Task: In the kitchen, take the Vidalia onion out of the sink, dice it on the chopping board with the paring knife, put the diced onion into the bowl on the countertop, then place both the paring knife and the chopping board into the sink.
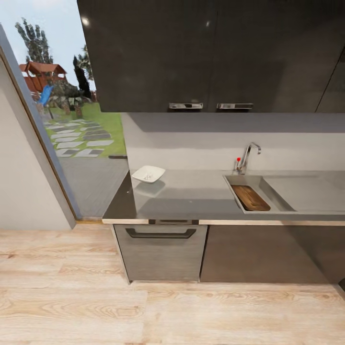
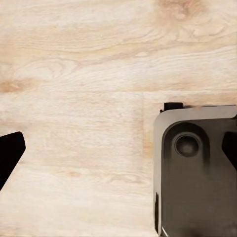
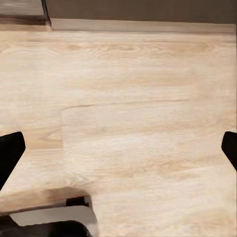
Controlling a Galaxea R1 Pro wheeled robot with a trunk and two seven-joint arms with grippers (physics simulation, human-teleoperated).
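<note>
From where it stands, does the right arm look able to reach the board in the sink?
Probably not. The board lies in the sink, across a stretch of floor from the robot, and the right gripper hangs open over floorboards. The base would likely need to roll closer.

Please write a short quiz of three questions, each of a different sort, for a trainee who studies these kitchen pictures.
1. True or false: the chopping board lies inside the sink.
2. Multiple choice: the bowl stands (A) on the floor, (B) on the countertop at the faucet's left in the head view, (C) in the sink.
3. Short answer: what surface do both wrist views look down at?

Key:
1. True.
2. B.
3. The light wooden floor; the jaws of the right gripper stand wide apart above it, holding nothing.
</note>
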